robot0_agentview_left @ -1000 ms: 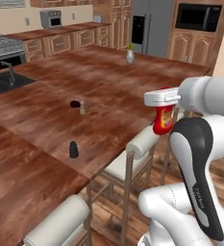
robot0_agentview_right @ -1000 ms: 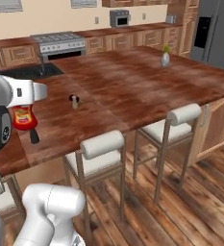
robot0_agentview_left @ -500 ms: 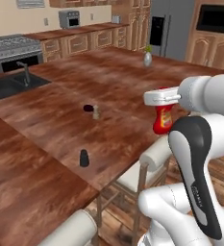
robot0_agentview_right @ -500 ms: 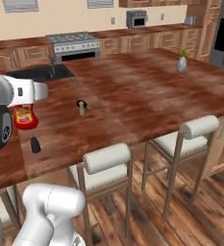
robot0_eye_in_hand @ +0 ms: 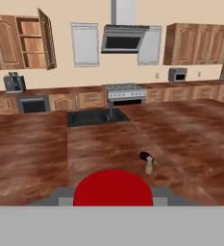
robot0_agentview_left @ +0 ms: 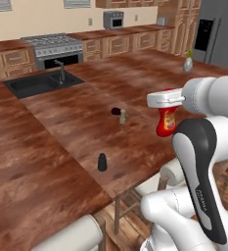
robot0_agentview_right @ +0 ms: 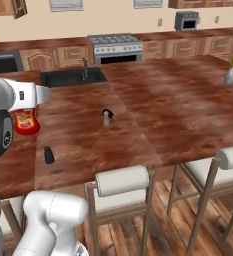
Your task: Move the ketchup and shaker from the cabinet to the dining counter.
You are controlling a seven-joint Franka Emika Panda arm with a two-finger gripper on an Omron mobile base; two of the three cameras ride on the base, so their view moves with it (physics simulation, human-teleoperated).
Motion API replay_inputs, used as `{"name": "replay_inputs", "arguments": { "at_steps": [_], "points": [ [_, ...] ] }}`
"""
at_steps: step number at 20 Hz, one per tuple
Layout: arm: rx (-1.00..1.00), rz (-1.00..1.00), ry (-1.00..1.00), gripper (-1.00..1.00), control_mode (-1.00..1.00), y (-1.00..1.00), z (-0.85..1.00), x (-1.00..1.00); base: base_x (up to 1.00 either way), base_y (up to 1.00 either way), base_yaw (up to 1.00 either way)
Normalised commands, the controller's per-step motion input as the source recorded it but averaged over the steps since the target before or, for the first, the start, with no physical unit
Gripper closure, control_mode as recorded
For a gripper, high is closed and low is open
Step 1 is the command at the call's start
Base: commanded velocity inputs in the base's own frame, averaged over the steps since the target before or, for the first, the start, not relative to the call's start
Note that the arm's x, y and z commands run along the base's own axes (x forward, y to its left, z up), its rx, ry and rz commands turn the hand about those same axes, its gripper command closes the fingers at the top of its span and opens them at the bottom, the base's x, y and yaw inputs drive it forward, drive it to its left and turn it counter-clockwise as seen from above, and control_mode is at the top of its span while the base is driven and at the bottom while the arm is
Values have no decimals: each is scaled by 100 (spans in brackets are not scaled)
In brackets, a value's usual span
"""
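Ketchup hangs upright, long axis vertical, cap up between the fingers, body below them, held in the air over the near edge of the dining counter. Gripper is pinching the bottle near its cap; hand view shows the red cap top w/ grey finger bits either side. Shaker stands upright on the counter, below and left of the fingers, well apart from them. Beyond, cabinet w/ one door open.

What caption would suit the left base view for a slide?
Gripper shut on the ketchup, carried above the dining counter, where the shaker already stands.
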Motion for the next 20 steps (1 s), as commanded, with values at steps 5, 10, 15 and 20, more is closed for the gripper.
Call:
{"name": "replay_inputs", "arguments": {
  "at_steps": [5,10,15,20],
  "points": [
    [0,0,0,100,100,0,0,0,59,-14,24],
    [0,0,0,100,100,0,0,0,50,-9,21],
    [0,0,0,100,100,0,0,0,4,-1,1],
    [0,0,0,100,100,0,0,0,0,0,0]
  ]
}}
